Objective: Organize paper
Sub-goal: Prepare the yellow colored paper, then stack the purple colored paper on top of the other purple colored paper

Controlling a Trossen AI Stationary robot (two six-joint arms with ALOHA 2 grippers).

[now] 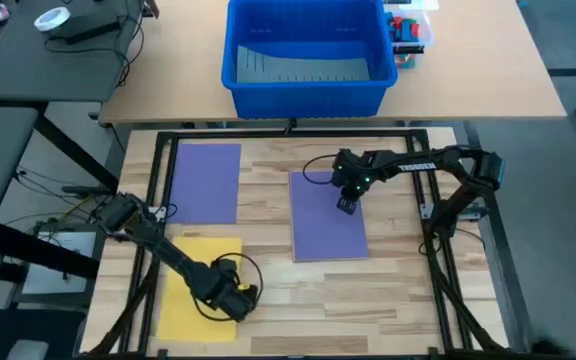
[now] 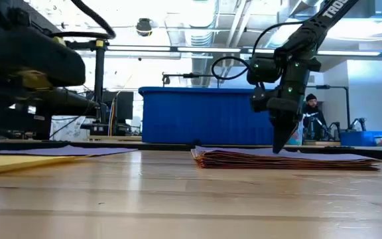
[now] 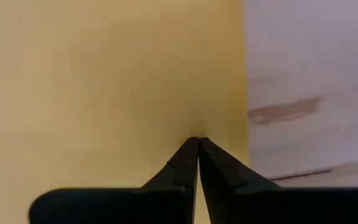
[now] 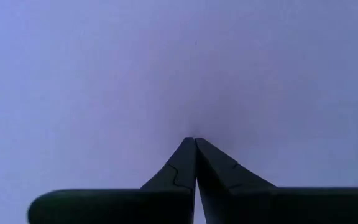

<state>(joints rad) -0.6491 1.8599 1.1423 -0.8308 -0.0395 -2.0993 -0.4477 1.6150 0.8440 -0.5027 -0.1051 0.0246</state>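
A stack of paper (image 1: pixel 328 228) with a purple sheet on top lies mid-table. In the low view the stack (image 2: pixel 290 159) shows orange and reddish edges beneath the purple. My right gripper (image 1: pixel 348 204) stands on it, shut, pointing down. A single purple sheet (image 1: pixel 206 182) lies flat at the far left. A yellow sheet (image 1: pixel 193 292) lies flat at the near left. My left gripper (image 1: pixel 241 297) is shut on the yellow sheet, near its right edge. My left gripper presses its shut fingertips (image 3: pixel 197 142) down on the yellow sheet's top face (image 3: pixel 166 112), close to the sheet's right edge (image 3: pixel 243 93). It comes from above, and the sheet lies flat on the wood. My right gripper sets its shut fingertips (image 4: pixel 194 140) on the stack's top purple sheet (image 4: pixel 194 118), toward its far half. The fingers point straight down (image 2: pixel 277 147), and the stack lies flat on the table.
A big blue bin (image 1: pixel 306 55) stands on the far desk, with a clear bag of colourful things (image 1: pixel 408 35) to its right. A black frame (image 1: pixel 288 134) borders the wooden table. Bare wood (image 1: pixel 268 250) shows between the sheets and along the near right.
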